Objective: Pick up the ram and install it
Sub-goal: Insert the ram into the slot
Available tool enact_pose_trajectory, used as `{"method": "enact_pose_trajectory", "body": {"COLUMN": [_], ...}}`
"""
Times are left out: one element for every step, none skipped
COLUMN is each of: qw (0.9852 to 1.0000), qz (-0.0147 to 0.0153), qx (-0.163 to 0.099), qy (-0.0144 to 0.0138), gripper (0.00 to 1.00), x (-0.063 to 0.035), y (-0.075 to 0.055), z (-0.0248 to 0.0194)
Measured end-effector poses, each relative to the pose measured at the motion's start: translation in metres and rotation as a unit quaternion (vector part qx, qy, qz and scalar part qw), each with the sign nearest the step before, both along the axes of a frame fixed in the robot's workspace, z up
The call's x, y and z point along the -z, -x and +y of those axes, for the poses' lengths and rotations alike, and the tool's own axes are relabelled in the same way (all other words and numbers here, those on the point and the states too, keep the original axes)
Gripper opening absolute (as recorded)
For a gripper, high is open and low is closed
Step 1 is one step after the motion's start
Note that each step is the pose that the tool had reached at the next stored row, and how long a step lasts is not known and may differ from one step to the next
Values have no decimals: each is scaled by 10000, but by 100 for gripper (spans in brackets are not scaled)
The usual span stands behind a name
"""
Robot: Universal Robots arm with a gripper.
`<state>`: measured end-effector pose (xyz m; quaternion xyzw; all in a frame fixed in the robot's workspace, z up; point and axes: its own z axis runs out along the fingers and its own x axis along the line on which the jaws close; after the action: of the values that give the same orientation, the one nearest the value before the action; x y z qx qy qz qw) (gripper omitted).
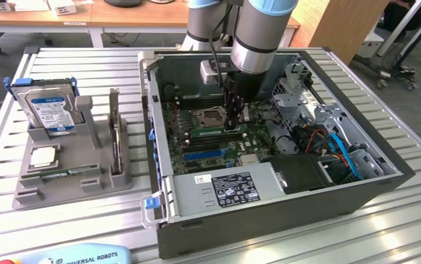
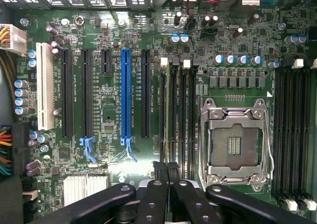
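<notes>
Green ram (image 1: 210, 132) stands seated in a slot beside the CPU socket (image 1: 210, 116), mid-motherboard (image 2: 106, 92) inside the computer case (image 1: 269, 217). The gripper (image 1: 232, 127) has its fingers drawn together, tips at the ram's end. Their actual contact is hidden.

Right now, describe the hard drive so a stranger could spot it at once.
On the slatted table, find the grey holder at the exterior view's left of the open computer case. The hard drive stands on edge at the holder's far end. It alone is a silver box with a blue label.
</notes>
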<state>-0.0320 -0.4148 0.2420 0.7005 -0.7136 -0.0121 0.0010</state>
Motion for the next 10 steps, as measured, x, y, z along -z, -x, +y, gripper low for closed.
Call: {"method": "enact_pose_trajectory", "body": {"qw": [10000,10000,10000,10000,10000,10000,10000,10000,10000,10000], "qz": [1,0,0,0,0,0,0,1,1,1], "qx": [0,0,0,0,0,0,0,0,0,0], "qy": [1,1,1,1,1,1,0,1,1,2], "gripper": [11,11,11,11,11,11,11,11,11,11], "x": [1,7,15,22,30,37,42,43,43,43], "y": [0,0,0,0,0,0,0,0,0,0], "z": [0,0,0,0,0,0,0,0,0,0]}}
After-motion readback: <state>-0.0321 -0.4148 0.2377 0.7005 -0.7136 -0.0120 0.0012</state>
